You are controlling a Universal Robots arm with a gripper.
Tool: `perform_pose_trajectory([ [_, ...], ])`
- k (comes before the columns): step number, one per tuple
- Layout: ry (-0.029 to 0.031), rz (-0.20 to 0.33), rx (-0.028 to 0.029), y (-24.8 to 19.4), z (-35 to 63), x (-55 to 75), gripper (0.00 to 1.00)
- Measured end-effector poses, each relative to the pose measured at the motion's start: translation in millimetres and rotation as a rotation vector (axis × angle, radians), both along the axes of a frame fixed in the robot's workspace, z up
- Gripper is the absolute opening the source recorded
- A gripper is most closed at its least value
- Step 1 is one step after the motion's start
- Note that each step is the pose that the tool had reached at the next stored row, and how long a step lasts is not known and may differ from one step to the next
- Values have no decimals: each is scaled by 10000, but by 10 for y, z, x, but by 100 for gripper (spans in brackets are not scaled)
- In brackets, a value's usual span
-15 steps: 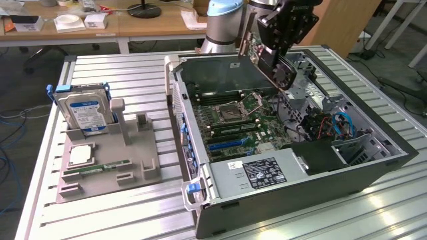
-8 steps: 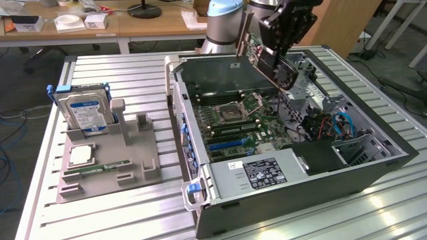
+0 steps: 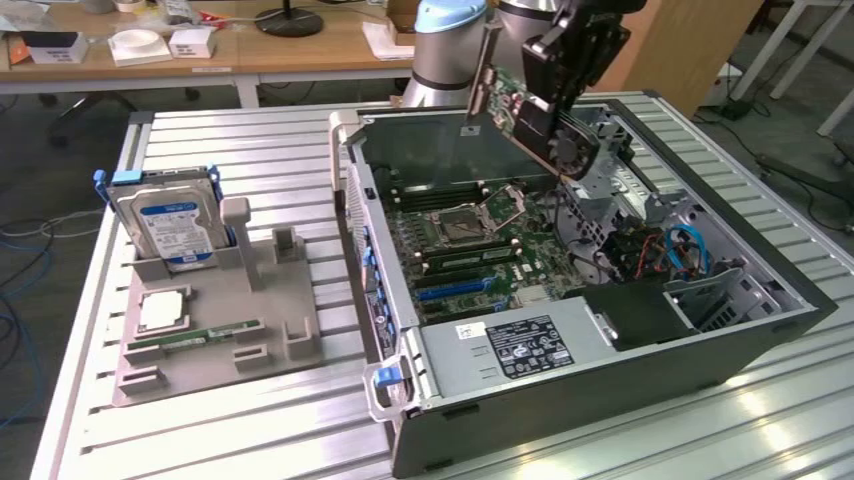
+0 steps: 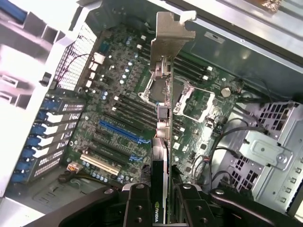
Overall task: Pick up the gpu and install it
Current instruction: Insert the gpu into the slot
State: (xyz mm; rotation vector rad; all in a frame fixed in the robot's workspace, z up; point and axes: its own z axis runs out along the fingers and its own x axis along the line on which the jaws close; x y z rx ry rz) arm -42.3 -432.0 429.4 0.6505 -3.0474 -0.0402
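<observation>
My jaws clamp the gpu (image 4: 166,52); tilted, it could miss the blue slot (image 4: 118,131) below them and jam.

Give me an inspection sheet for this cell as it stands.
Surface: slatted metal table carrying a grey fixture and an open computer case.
Job's things: gpu held above the case, not seated; blue slot empty.
Clutter: hard drive and memory stick in the fixture.
Grippers: hand shut on the gpu.
Cables: blue leads inside the case; loose cables on the floor.
Surroundings: wooden desks with boxes behind.
</observation>
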Motion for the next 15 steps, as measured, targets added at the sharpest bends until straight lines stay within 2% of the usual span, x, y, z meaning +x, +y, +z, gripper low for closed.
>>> perform_pose_trajectory([
  [15,0,1736,-1,-1,-3,0,26],
])
